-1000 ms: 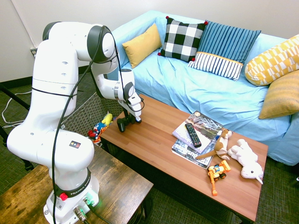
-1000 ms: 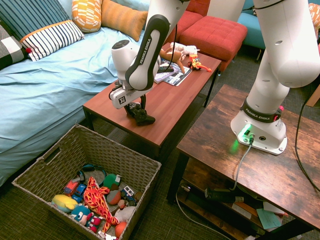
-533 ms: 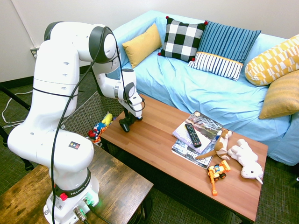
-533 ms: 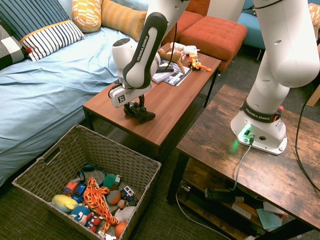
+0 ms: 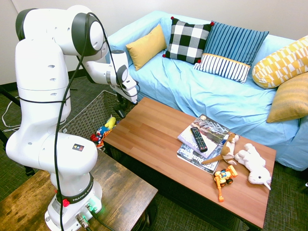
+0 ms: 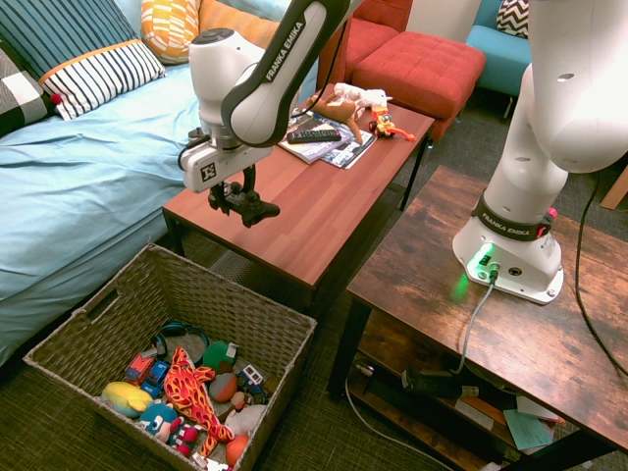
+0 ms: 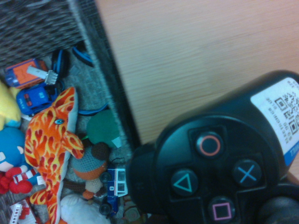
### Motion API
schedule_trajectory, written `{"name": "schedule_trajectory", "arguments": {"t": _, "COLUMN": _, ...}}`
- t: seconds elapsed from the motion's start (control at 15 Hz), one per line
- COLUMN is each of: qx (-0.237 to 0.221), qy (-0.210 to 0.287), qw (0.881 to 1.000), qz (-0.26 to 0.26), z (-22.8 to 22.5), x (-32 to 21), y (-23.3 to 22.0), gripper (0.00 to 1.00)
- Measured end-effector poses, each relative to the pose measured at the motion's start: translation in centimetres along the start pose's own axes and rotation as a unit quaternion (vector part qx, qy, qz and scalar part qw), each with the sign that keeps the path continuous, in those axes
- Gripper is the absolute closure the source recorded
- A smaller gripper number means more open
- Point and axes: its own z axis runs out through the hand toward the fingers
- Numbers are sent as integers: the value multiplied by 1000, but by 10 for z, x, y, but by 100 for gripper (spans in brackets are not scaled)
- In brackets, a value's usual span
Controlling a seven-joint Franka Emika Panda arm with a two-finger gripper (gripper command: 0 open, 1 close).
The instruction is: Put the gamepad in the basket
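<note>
Gamepad's clamped in the tool, up off the desk near the basket, so it's carry time, next just swing over the basket and let go.

Blue-draped sofa beside a wooden table.

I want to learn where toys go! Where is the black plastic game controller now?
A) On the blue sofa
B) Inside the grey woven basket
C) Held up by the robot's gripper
C: the black plastic game controller hangs from the white robot's gripper, above the grey woven basket's height.
</note>
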Motion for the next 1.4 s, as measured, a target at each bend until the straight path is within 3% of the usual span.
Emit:
{"name": "schedule_trajectory", "arguments": {"t": 0.2, "qx": -3, "qy": 8, "qw": 1000, "qz": -29, "z": 1, "x": -65, "y": -36, "gripper": 100}}
{"name": "schedule_trajectory", "arguments": {"t": 0.53, "qx": -18, "qy": 1, "qw": 999, "qz": -47, "z": 71, "x": -128, "y": -86, "gripper": 100}}
{"name": "schedule_trajectory", "arguments": {"t": 0.8, "qx": -45, "qy": -7, "qw": 998, "qz": -53, "z": 125, "x": -163, "y": -96, "gripper": 100}}
{"name": "schedule_trajectory", "arguments": {"t": 0.87, "qx": -52, "qy": -9, "qw": 997, "qz": -53, "z": 133, "x": -167, "y": -98, "gripper": 0}}
{"name": "schedule_trajectory", "arguments": {"t": 1.4, "qx": -66, "qy": -9, "qw": 996, "qz": -64, "z": 141, "x": -170, "y": -110, "gripper": 0}}
